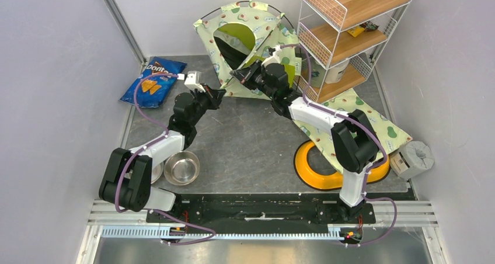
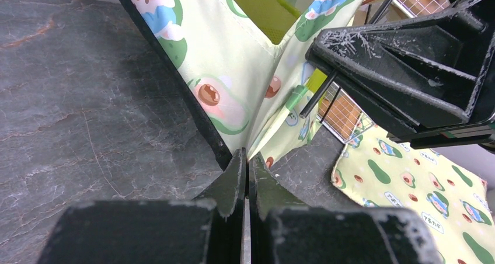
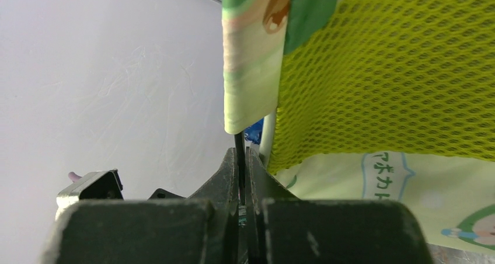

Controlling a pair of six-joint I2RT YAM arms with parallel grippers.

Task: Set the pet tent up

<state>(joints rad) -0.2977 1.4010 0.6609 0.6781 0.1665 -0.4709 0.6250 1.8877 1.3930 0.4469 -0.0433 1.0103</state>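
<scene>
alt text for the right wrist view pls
The right gripper has its jaws shut on a thin black pole emerging from a pale-green sleeve of the pet tent. Lime mesh fills the right, a white wall the left.

Both your arms reach forward, wrists angled inward, tips close together. Your left gripper (image 1: 220,93) has its jaws pressed fully together. Your right gripper (image 1: 236,74) pinches a thin tent pole (image 3: 238,142).

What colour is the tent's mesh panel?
The mesh is lime green, clearest in the right wrist view.
</scene>
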